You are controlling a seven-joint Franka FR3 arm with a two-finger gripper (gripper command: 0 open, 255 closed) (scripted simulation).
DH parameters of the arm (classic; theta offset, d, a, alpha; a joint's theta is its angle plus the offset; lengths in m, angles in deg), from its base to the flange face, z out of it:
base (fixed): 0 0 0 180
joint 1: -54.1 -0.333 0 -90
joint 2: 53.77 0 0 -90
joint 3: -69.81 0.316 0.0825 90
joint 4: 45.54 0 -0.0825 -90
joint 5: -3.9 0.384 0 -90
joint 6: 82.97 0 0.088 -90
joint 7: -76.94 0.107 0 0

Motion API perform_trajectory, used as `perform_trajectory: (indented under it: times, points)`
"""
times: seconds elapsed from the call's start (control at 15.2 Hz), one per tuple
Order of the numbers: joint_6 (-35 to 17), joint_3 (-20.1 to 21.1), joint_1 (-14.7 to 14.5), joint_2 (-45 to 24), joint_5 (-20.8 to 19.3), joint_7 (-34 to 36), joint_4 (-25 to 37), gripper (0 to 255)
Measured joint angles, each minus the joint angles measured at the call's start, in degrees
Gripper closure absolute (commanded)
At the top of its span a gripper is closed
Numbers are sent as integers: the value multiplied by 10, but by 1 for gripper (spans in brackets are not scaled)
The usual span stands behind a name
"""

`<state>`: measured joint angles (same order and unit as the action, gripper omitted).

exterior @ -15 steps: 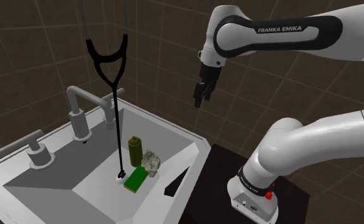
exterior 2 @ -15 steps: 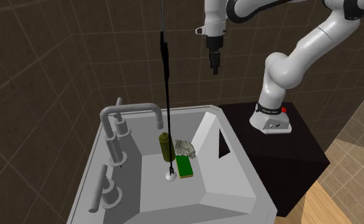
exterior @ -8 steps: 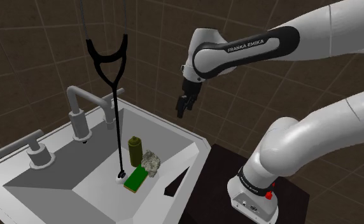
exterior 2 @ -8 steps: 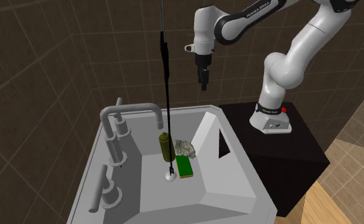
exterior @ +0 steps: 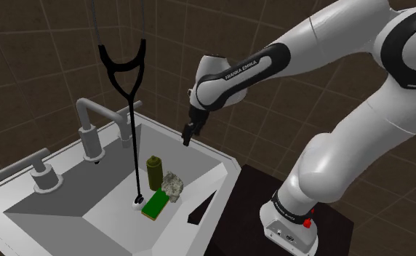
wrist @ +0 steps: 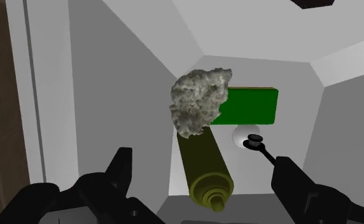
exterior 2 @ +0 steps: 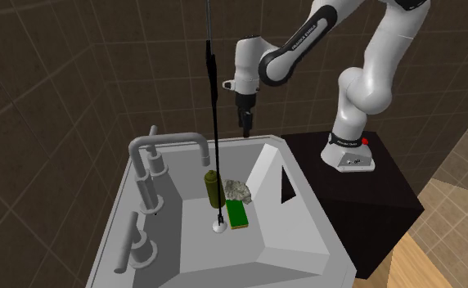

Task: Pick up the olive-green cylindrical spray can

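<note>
Hand (exterior: 188, 135) hangs over the sink's (exterior: 222, 164) rim on the stand side, pointing down into the basin, well above everything in it. The wrist view settles its state: fingers (wrist: 119, 167) stand apart w/ nothing clamped. From the shoulder view and 2nd exterior view I can't tell the gap.

Olive-green spray can (exterior: 154, 173) stands upright on the basin floor near its middle, btwn the faucet (exterior: 90, 120) edge and a grey rocky lump (exterior: 173, 184) just beside it. Can't tell if they touch. The wrist view looks down on the can's top and nozzle. The side views give its full height instead.

A flat green block (exterior: 155, 204) lies by the lump. A thin black forked pole (exterior: 134, 138) rises from a white round piece (exterior: 137, 201) on the basin floor.

Shoulder view lets me read "FRANKA EMIKA" (exterior: 240, 70) on the forearm. The 2nd exterior view adds the black stand (exterior 2: 388, 204), a red button (exterior 2: 364, 141) at the arm's base, and wood floor (exterior 2: 437, 249) at the corner.
</note>
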<state>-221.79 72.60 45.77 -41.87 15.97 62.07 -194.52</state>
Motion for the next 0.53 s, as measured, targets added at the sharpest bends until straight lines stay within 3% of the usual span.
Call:
perform_trajectory:
  times: [0.53]
  points:
    - [-144,24,-30,-189,53,-51,80,0]
